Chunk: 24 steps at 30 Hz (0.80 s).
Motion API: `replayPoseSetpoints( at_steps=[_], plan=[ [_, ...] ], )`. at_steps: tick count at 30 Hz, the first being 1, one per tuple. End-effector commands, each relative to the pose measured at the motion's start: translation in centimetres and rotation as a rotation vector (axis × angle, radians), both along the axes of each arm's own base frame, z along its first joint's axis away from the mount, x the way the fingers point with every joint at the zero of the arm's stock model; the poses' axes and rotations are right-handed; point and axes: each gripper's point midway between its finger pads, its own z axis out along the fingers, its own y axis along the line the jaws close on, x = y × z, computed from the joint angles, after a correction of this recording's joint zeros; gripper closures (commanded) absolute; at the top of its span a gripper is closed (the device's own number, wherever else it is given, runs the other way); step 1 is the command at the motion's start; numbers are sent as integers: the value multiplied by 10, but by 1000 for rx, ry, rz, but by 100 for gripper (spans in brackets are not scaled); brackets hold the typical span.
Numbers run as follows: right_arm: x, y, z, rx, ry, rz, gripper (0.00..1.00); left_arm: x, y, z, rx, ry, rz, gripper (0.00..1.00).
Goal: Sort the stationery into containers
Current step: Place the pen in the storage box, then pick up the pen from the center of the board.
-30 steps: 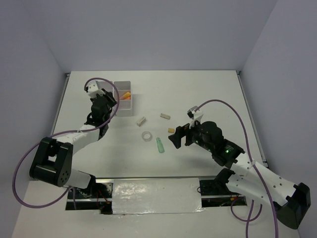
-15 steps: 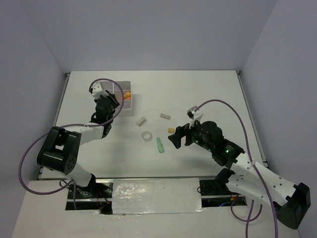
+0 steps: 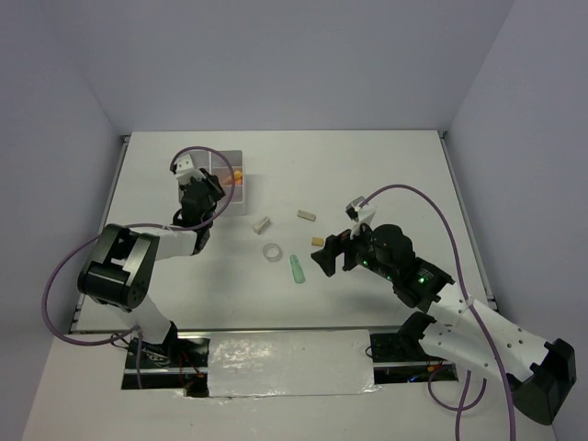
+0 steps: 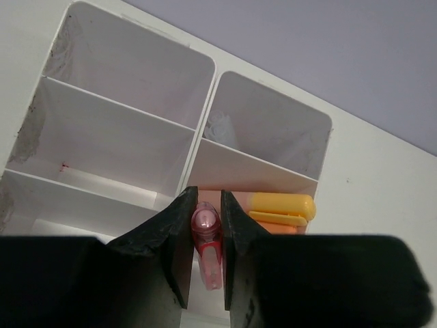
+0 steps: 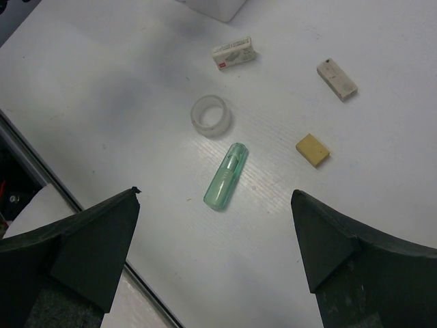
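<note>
My left gripper (image 4: 205, 217) is shut on a pink marker (image 4: 207, 240) and holds it over the white organiser box (image 4: 198, 143), above the compartment where an orange marker (image 4: 281, 207) lies. In the top view the left gripper (image 3: 204, 188) hangs over the box (image 3: 241, 195). My right gripper (image 5: 215, 225) is open and empty above the table. Below it lie a green marker (image 5: 226, 175), a clear tape ring (image 5: 209, 115), a beige block (image 5: 313, 149), a grey block (image 5: 336, 78) and a small white eraser (image 5: 233, 53).
The green marker (image 3: 297, 268), tape ring (image 3: 272, 251), beige block (image 3: 317, 242), grey block (image 3: 306, 216) and eraser (image 3: 262, 223) lie mid-table between the arms. The table's front edge (image 5: 27, 147) runs left of the right gripper. The other box compartments look bare.
My left gripper has moved down over the organiser box, carrying the pink marker. The right arm has not moved.
</note>
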Motion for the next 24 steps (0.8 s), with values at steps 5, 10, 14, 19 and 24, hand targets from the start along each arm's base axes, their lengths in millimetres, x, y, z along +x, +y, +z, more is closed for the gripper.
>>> replayPoseSetpoints(
  at_steps=[5, 10, 14, 19, 24],
  plan=[
    [4, 8, 7, 19, -30, 30, 0, 13, -5, 31, -43, -115, -12, 58],
    [3, 9, 5, 17, -24, 37, 0, 10, -4, 33, -49, -122, -14, 30],
    [6, 9, 0, 9, 3, 22, 0, 5, -4, 35, -51, -119, -16, 25],
    [16, 15, -48, -137, 202, -19, 6, -17, -3, 75, -96, -118, -14, 20],
    [19, 28, -90, -299, 335, -69, 12, -53, -1, 92, -128, 54, -18, 7]
  ],
)
